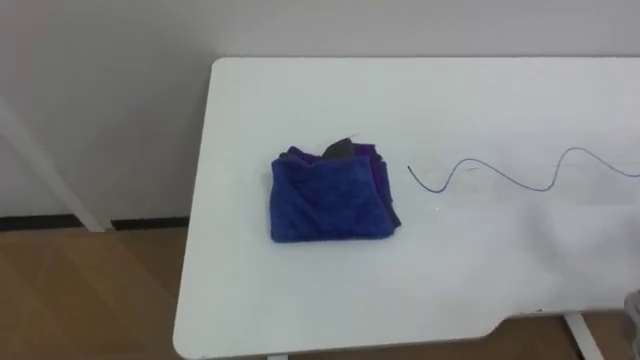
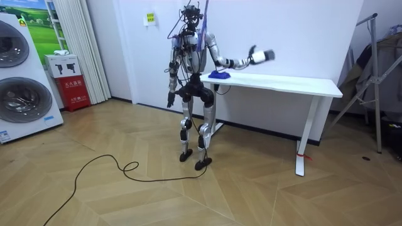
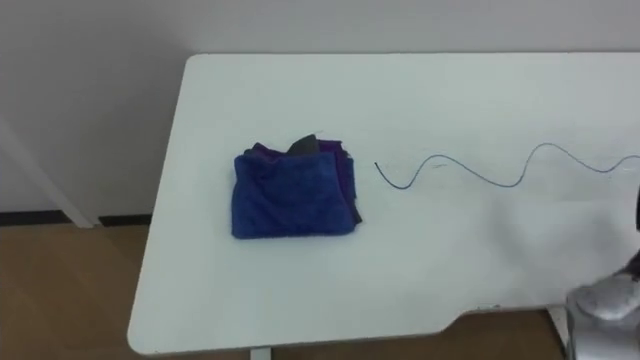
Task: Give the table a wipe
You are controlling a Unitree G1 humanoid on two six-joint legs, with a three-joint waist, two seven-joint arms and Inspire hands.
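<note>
A humanoid robot stands on the wooden floor at the end of a white table (image 1: 480, 100) set against the wall, its right hand (image 2: 266, 56) raised above the tabletop and its left hand (image 2: 169, 99) hanging by its hip, below the table's edge. The left hand is open, but at this distance it cannot be told whether the fingers of the right hand are spread or curled, and neither hand holds anything that can be made out. The folded blue cloth (image 1: 330, 198), with purple and dark layers showing beneath it, lies flat on the table near that end, its edges roughly square to the table's sides and apart from both hands. A thin wavy blue line (image 1: 500, 175) starts just beside the cloth and runs along the table's length toward the far end. The cloth lies well to the robot's left of the raised right hand and lower than it, so picking it up likely calls for that arm to swing back left and down. The wiping looks not yet begun.
</note>
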